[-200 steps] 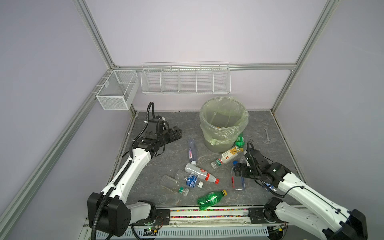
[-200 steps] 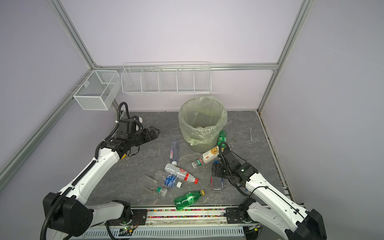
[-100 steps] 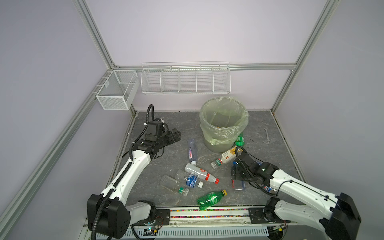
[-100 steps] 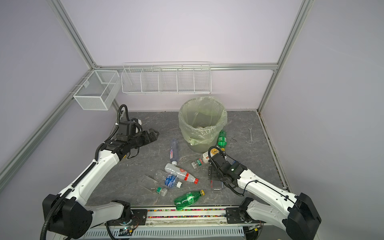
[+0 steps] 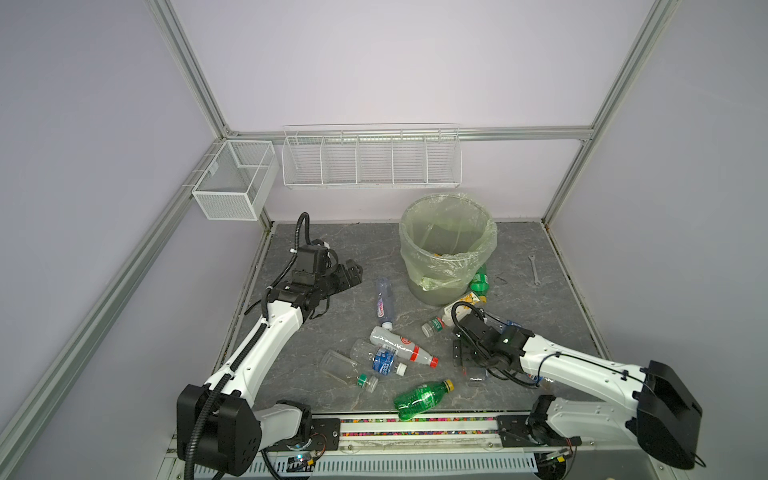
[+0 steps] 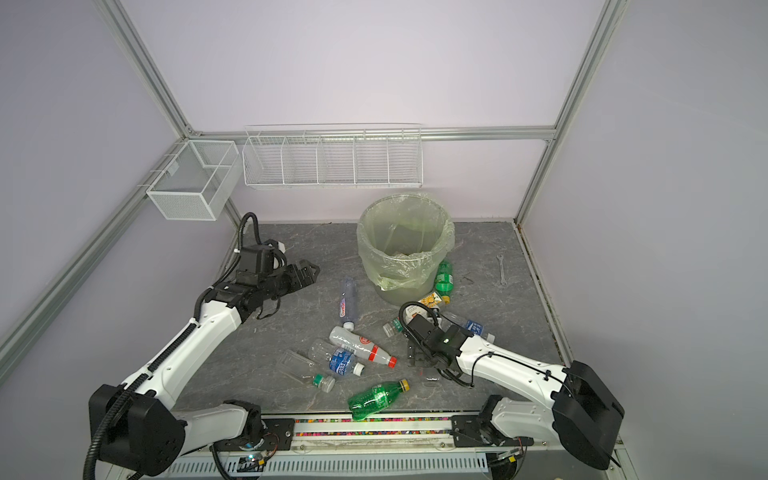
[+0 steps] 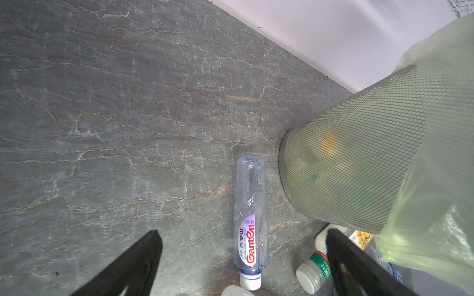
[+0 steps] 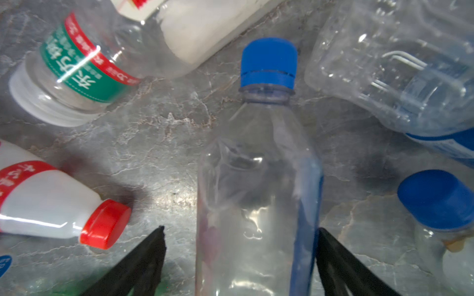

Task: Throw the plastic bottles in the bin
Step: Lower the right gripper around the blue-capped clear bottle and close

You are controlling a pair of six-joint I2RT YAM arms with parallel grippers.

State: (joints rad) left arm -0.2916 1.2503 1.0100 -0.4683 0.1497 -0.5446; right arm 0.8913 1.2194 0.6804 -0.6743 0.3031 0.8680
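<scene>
The bin (image 5: 440,270) (image 6: 399,266), lined with a pale green bag, stands at the back middle. Several plastic bottles lie on the grey floor in front of it. My right gripper (image 5: 467,355) (image 8: 240,230) is low and open, its fingers either side of a clear blue-capped bottle (image 8: 256,179); one finger is close against it, the other stands apart. A white red-capped bottle (image 5: 399,345) (image 8: 46,205) and a green-labelled bottle (image 5: 434,324) lie close by. My left gripper (image 5: 353,272) (image 7: 243,233) hangs open and empty left of the bin, above a clear Ganten bottle (image 5: 384,303) (image 7: 250,205).
A green bottle (image 5: 419,399) lies near the front rail and another green one (image 5: 480,282) leans by the bin. A wrench (image 5: 534,270) lies at the back right. White wire baskets (image 5: 370,166) (image 5: 232,183) hang on the back and left walls.
My right gripper has come down and leftward over the blue-capped bottle and opened a little wider. The left arm has hardly moved, still open.
</scene>
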